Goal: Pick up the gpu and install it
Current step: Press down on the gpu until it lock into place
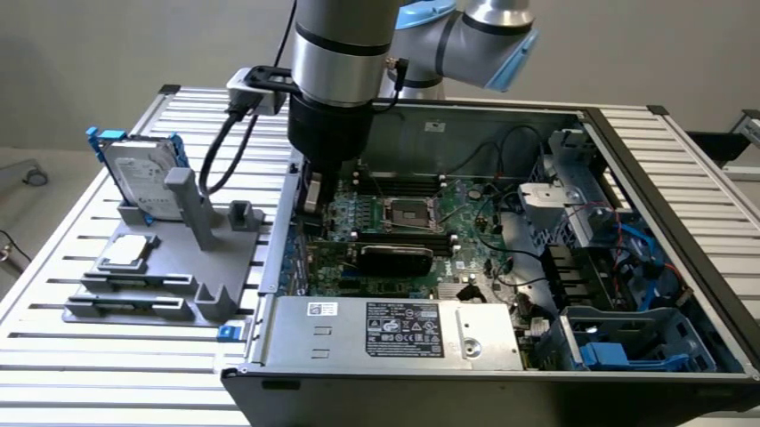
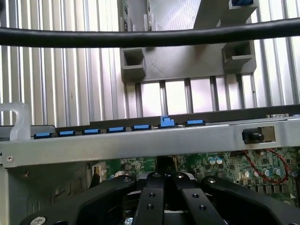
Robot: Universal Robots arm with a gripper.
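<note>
Closed fingers [image 2: 164,197] hang over the motherboard [image 2: 225,164], hiding whatever they may hold.

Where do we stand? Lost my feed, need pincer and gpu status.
Pincer shut, low over the motherboard by the case wall. Gpu hold unconfirmed. Cable crosses wrist view.

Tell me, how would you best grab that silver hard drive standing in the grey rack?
Take the hard drive by its free top edge, pinching its two flat faces, and come straight down from above. It stands upright on edge, and the grey stand hems in its lower part.
</note>
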